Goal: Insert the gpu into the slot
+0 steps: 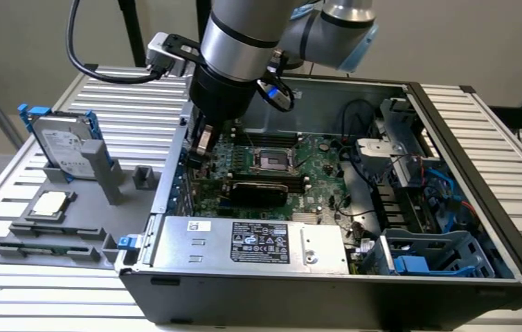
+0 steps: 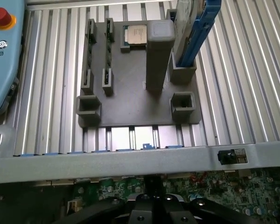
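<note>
**Black card seated low on a green board, arm poised above**

Grey moulded fixture plate [image 1: 58, 228] at the exterior view's left carries a silver hard drive [image 1: 58, 142] in a blue frame and a square metal processor [image 1: 50, 203], on a ribbed aluminium worktop [image 1: 21, 290]. Further right, the tool [image 1: 208, 149] hangs inside the open steel case [image 1: 335, 290], just above the board's rear edge; it is closed and empty. The gpu [image 1: 259, 189], flat with a glossy black shroud, lies along the green motherboard [image 1: 321, 166] beneath the arm, near the silver labelled power-supply box [image 1: 252, 242]. The slot itself is hidden under the card. Judged risk: a tilted press could jam the card's edge connector, and loose cables [image 1: 358, 114] nearby may snag.
</note>
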